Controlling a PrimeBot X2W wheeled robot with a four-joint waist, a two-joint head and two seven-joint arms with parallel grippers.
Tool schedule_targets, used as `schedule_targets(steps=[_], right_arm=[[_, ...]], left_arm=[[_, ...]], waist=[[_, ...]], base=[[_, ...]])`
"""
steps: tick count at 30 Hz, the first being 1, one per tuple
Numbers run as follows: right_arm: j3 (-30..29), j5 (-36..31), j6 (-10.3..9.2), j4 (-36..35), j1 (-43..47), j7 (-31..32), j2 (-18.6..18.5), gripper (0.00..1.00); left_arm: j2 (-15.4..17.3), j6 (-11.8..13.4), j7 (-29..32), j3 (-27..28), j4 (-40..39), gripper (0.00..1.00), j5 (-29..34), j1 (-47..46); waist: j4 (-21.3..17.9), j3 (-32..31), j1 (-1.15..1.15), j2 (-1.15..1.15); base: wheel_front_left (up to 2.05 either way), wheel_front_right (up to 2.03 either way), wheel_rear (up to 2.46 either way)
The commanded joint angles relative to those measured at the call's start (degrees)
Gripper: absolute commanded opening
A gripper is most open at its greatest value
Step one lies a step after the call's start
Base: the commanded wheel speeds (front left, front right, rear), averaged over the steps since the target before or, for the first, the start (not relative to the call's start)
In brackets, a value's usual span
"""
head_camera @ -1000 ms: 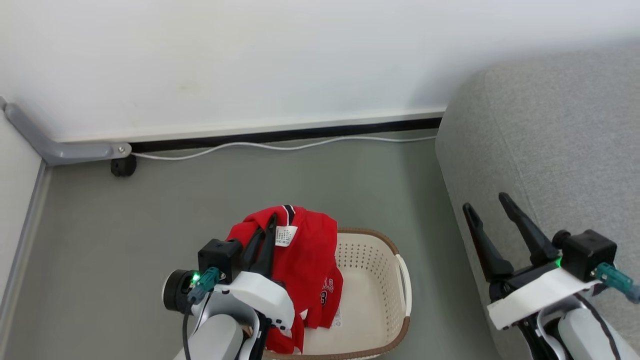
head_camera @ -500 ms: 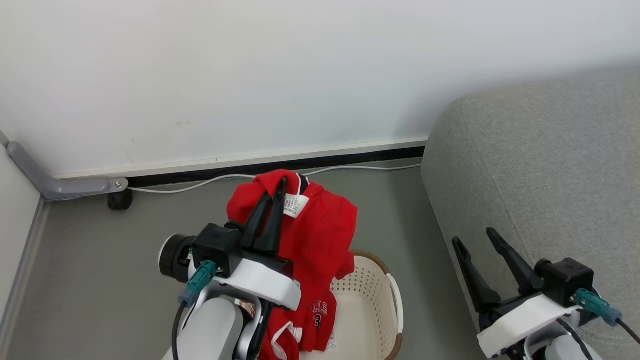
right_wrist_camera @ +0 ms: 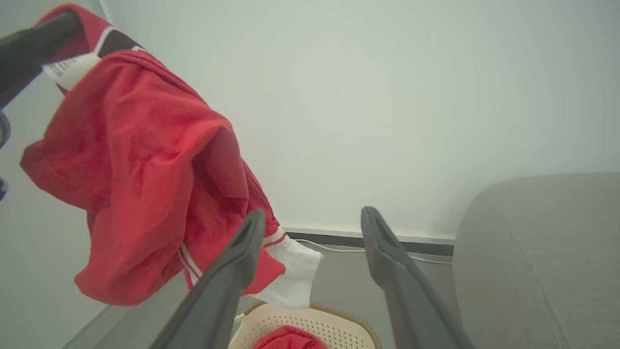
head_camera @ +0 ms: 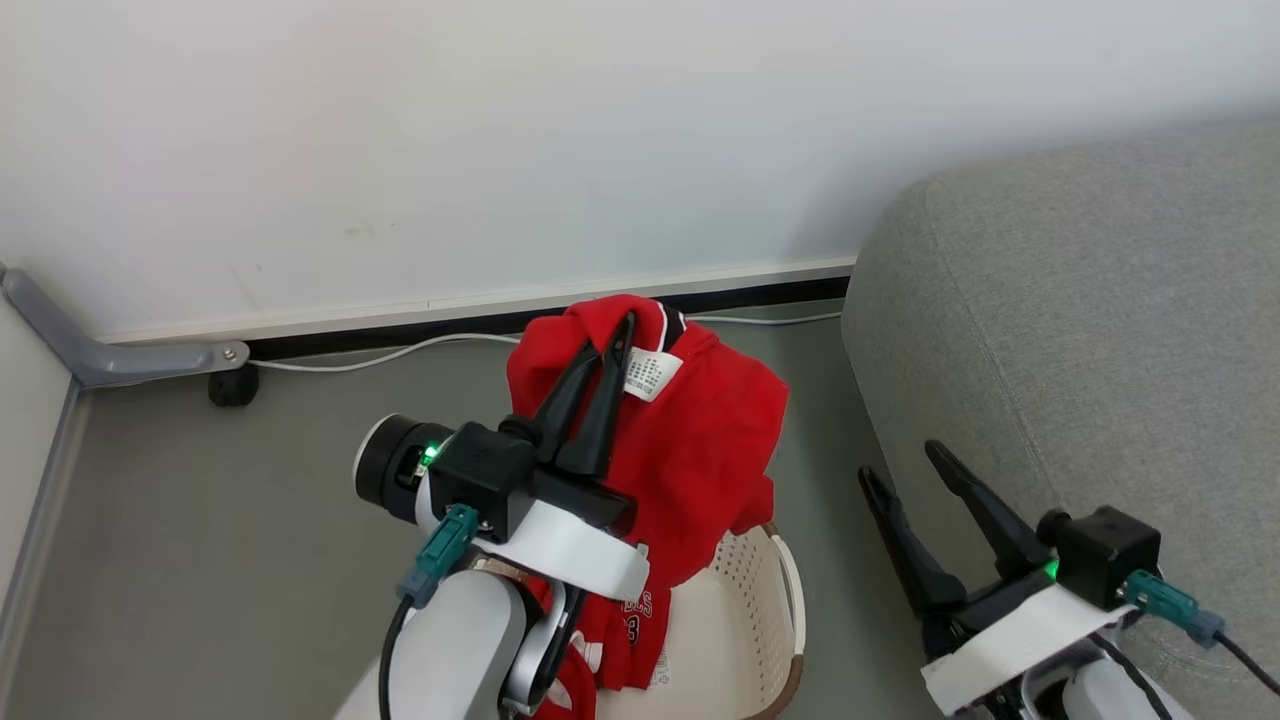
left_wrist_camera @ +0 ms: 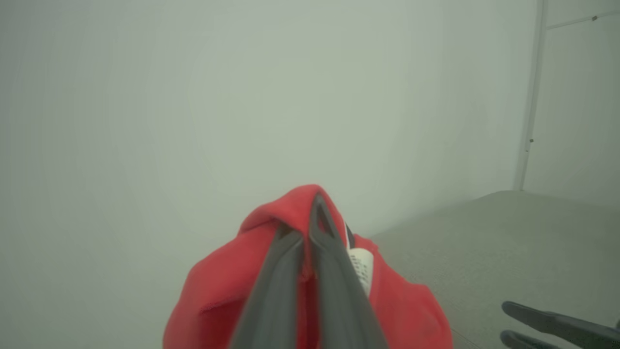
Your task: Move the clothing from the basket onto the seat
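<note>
My left pincer [head_camera: 614, 335] clamped on the red clothing [head_camera: 700, 450] by its white tag [head_camera: 650, 375], cloth hanging over the cream basket [head_camera: 745, 620] on the floor [head_camera: 200, 520], another red piece [right_wrist_camera: 289, 338] inside it, my right pincer [head_camera: 902, 462] spread wide, empty, beside the grey seat [head_camera: 1100, 300]

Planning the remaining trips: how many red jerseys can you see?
2: one jersey hangs from the left pincer over the basket; another lies inside it. More may be hidden.

From my head camera I look down on the basket [head_camera: 740, 565], seat [head_camera: 1080, 330] and wall [head_camera: 600, 130]. Both wrist cameras face that wall; all three views share the red clothing [head_camera: 700, 440], close up.
</note>
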Motion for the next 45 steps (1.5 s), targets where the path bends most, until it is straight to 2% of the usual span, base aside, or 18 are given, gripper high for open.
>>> schedule_targets(steps=[1,8,11,15,23,35,36,38,45], right_arm=[[1.1,0.6,0.24,-2.6,-2.4,-0.3,-1.1,1.0],[6.3,2.7,0.24,-11.0,-8.3,-0.3,-5.3,1.0],[8.0,3.4,0.24,-12.4,-10.7,-0.3,-6.8,1.0],[12.4,4.6,0.24,-10.2,-13.7,-0.3,-9.0,1.0],[25.6,10.3,0.24,-3.3,-19.8,-0.3,-12.6,1.0],[31.8,13.0,0.24,1.2,-24.0,-0.3,-11.0,0.99],[32.3,13.4,0.24,1.8,-24.3,-0.3,-10.8,0.6],[32.9,13.9,0.24,2.8,-25.0,-0.3,-10.5,0.01],[30.5,15.3,0.24,2.4,-24.3,-0.3,-10.6,0.0]], left_arm=[[0.2,0.6,-0.1,1.5,-2.0,0.0,0.0,-3.5],[0.2,1.8,-0.3,-1.8,-2.2,0.0,-0.8,-4.4],[0.2,2.3,-0.4,-3.0,-2.3,0.0,-0.9,-5.1],[0.2,2.7,-0.5,-4.9,-2.6,0.0,-1.2,-5.9],[0.2,3.7,-0.7,-8.8,-3.4,0.0,-1.9,-7.5],[0.2,3.8,-0.9,-14.4,-2.5,0.0,-5.3,-8.8],[0.2,3.9,-0.9,-14.9,-2.5,0.0,-5.7,-9.0],[0.2,4.2,-0.9,-15.6,-2.5,0.0,-6.2,-9.2],[0.2,5.4,-0.9,-15.6,-2.3,0.0,-6.7,-8.8]], waist=[[0.0,0.2,0.0,0.0],[0.4,1.3,0.0,0.0],[0.9,1.8,0.0,0.0],[2.1,2.3,0.0,0.0],[4.5,3.3,0.0,0.0],[6.9,3.5,0.0,0.0],[7.1,3.6,0.0,0.0],[7.5,3.8,0.0,0.0],[7.6,4.3,0.0,0.0]], base=[[0.0,0.0,0.0],[0.0,0.0,0.0],[0.0,0.0,0.0],[0.0,0.0,0.0],[0.0,0.0,0.0],[0.0,0.0,0.0],[0.0,0.0,0.0],[0.0,0.0,0.0],[0.0,0.0,0.0]])
